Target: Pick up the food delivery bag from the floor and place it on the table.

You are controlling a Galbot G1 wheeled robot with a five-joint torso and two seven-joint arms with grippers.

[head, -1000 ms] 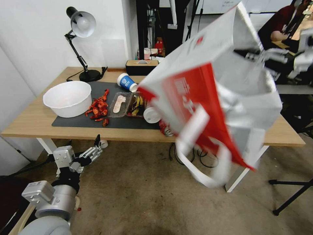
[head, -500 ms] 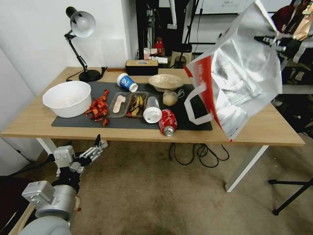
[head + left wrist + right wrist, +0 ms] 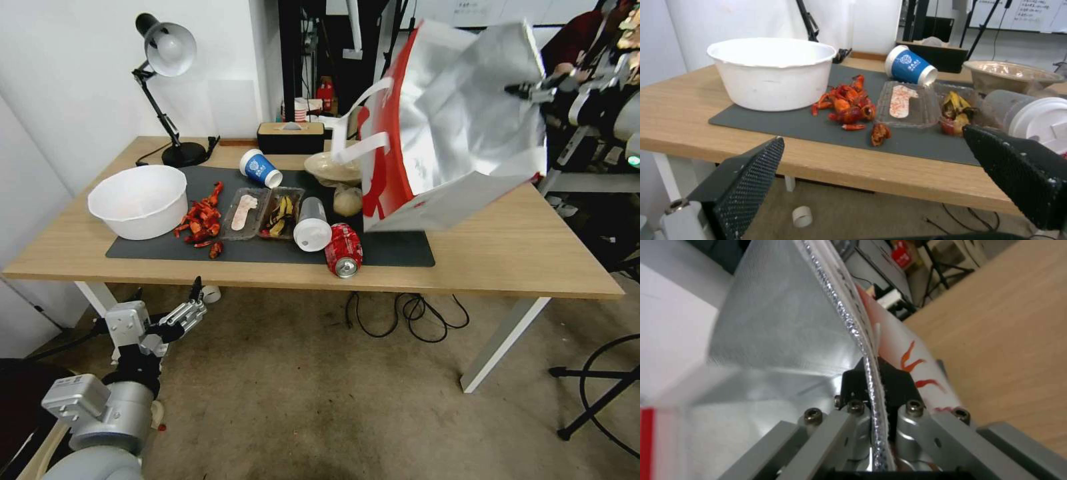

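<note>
I see the table [image 3: 527,257] spanning my head view, its dark mat [image 3: 267,248] crowded with litter; above its right part the food delivery bag [image 3: 467,143] hangs tipped on its side, foil mouth facing me, its lower edge close to the tabletop, though I cannot tell whether it touches; my right gripper [image 3: 875,373] is pinched onto the bag's rim from the right; my left gripper [image 3: 189,310] waits at about tabletop height before the table, fingers spread apart, holding nothing.
</note>
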